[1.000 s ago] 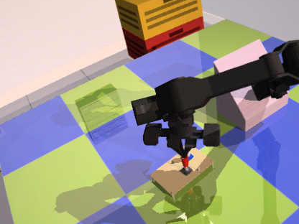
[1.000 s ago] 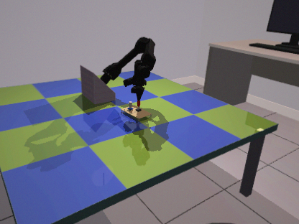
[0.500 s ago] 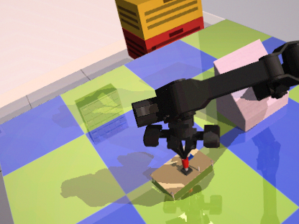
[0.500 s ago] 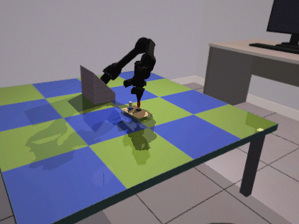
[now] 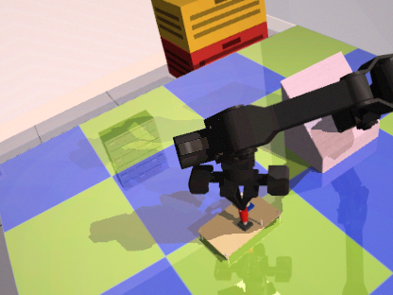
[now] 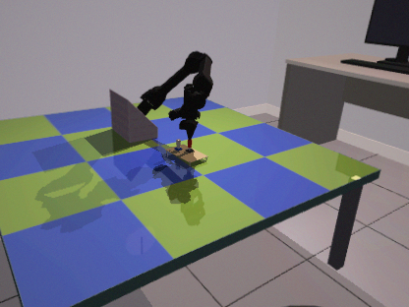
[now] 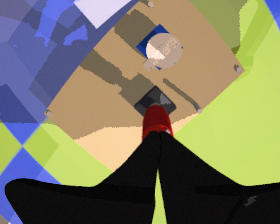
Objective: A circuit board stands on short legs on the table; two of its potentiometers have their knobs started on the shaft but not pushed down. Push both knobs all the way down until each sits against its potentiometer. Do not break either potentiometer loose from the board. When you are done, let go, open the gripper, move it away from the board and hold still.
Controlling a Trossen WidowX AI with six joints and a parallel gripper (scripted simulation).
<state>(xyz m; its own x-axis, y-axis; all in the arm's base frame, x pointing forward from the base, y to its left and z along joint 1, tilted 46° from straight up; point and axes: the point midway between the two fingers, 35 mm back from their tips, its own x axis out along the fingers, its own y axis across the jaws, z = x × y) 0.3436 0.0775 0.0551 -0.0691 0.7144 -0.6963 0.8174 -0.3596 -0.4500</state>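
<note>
The tan circuit board (image 5: 223,234) (image 6: 198,157) (image 7: 107,142) stands on short legs. A red knob (image 5: 244,216) (image 6: 190,143) (image 7: 156,120) stands over the dark potentiometer (image 5: 245,226) (image 6: 190,150) (image 7: 144,103). Its lower end is close to the potentiometer; I cannot tell if a gap remains. A pale knob (image 6: 178,141) (image 7: 165,52) stands over the blue potentiometer (image 5: 250,206) (image 6: 178,149) (image 7: 144,46), with its seating unclear. My gripper (image 5: 243,208) (image 6: 189,138) (image 7: 157,138) is shut on the red knob, pointing down, with its tips at the red knob's top.
A pale pink wedge-shaped block (image 5: 312,79) (image 6: 129,121) stands behind the board, near the arm. A yellow and red box (image 5: 227,14) stands beyond the table's far edge. A desk (image 6: 315,96) with a monitor (image 6: 390,20) stands farther off.
</note>
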